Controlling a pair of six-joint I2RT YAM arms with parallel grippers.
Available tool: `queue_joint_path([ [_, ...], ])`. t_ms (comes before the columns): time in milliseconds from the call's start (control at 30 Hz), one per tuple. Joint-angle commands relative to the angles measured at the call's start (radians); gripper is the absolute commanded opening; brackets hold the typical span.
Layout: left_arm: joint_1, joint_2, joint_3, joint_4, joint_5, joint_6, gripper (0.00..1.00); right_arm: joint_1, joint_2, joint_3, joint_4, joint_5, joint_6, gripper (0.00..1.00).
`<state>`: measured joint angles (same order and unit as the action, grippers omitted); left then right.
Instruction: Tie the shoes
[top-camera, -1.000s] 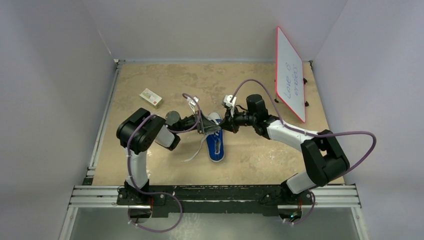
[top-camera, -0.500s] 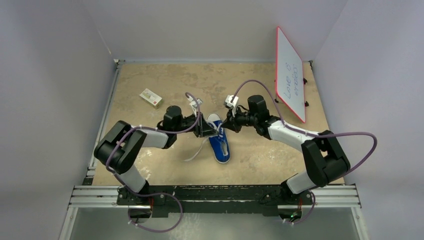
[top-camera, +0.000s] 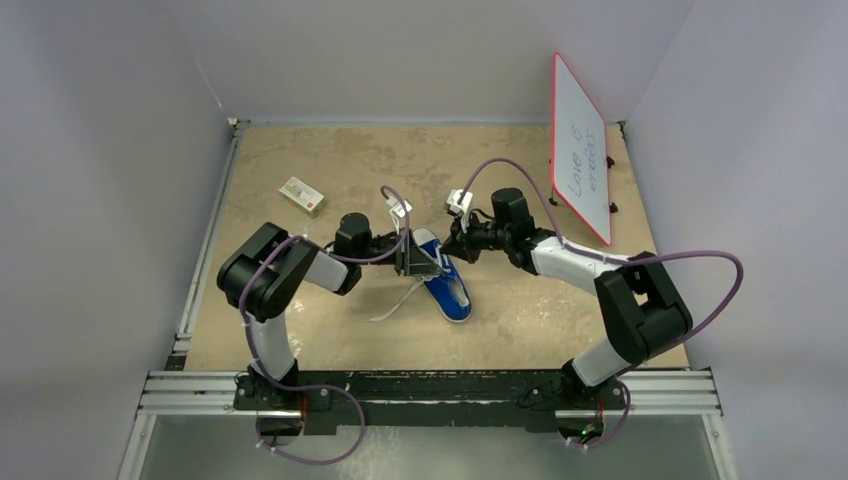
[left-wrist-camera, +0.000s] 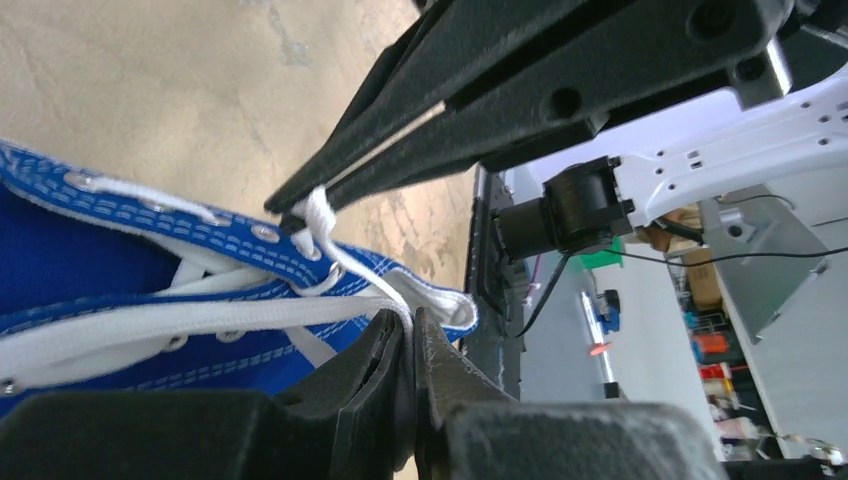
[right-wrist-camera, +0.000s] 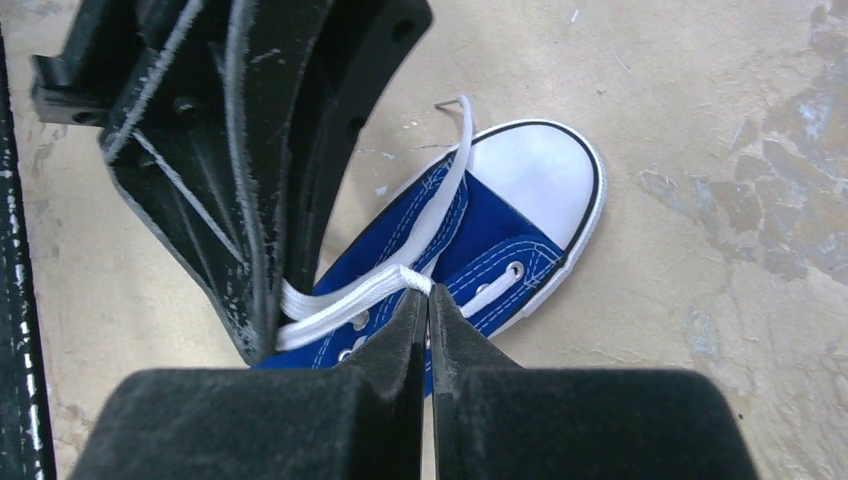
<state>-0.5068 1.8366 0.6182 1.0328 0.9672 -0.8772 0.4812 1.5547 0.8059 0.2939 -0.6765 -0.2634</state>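
Note:
The blue canvas sneaker (top-camera: 447, 280) with white toe cap lies mid-table, heel toward the near right. It also shows in the left wrist view (left-wrist-camera: 120, 270) and the right wrist view (right-wrist-camera: 470, 230). My left gripper (top-camera: 420, 262) is shut on a white lace (left-wrist-camera: 330, 240) at the shoe's left side; its tips show in the left wrist view (left-wrist-camera: 412, 322). My right gripper (top-camera: 447, 247) is shut on the other white lace (right-wrist-camera: 360, 295) over the toe end; its tips show in the right wrist view (right-wrist-camera: 428, 300). Both grippers nearly meet above the shoe. A loose lace end (top-camera: 395, 305) trails left on the table.
A small white-and-red box (top-camera: 302, 195) lies at the back left. A red-framed whiteboard (top-camera: 580, 145) leans at the back right. Walls close in on three sides, and a metal rail (top-camera: 430, 392) runs along the near edge.
The shoe has swung, its heel moving to the right. The left arm's elbow has shifted while the left gripper has closed further and the right stayed closed on the laces over the shoe.

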Motion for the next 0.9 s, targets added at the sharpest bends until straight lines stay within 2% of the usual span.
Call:
queue_joint_path([
  [0, 0.006, 0.088, 0.061, 0.319, 0.067, -0.195, 0.08, -0.008, -0.002, 0.050, 0.016, -0.031, 0.030, 0.07],
  [100, 0.035, 0.193, 0.083, 0.672, 0.081, -0.457, 0.06, -0.020, -0.030, 0.053, -0.101, 0.051, 0.042, 0.30],
  [167, 0.045, 0.243, 0.116, 0.700, 0.101, -0.523, 0.05, -0.040, -0.081, 0.019, -0.117, 0.110, 0.062, 0.40],
  [300, 0.045, 0.248, 0.118, 0.699, 0.101, -0.518, 0.05, -0.079, -0.207, -0.052, -0.138, 0.117, 0.023, 0.50],
  [400, 0.045, 0.219, 0.105, 0.700, 0.090, -0.519, 0.05, -0.079, -0.274, -0.124, -0.075, 0.021, -0.097, 0.51],
  [500, 0.045, 0.208, 0.100, 0.700, 0.089, -0.539, 0.05, -0.078, -0.315, -0.248, 0.144, -0.037, -0.076, 0.52],
  [567, 0.044, 0.203, 0.101, 0.700, 0.092, -0.556, 0.05, -0.078, -0.290, -0.241, 0.174, -0.071, -0.096, 0.51],
  [633, 0.044, 0.192, 0.094, 0.700, 0.094, -0.563, 0.05, -0.073, -0.242, -0.203, 0.128, -0.146, -0.136, 0.47],
  [867, 0.038, 0.184, 0.089, 0.700, 0.078, -0.575, 0.05, -0.021, -0.122, -0.209, 0.352, -0.175, -0.012, 0.36],
])
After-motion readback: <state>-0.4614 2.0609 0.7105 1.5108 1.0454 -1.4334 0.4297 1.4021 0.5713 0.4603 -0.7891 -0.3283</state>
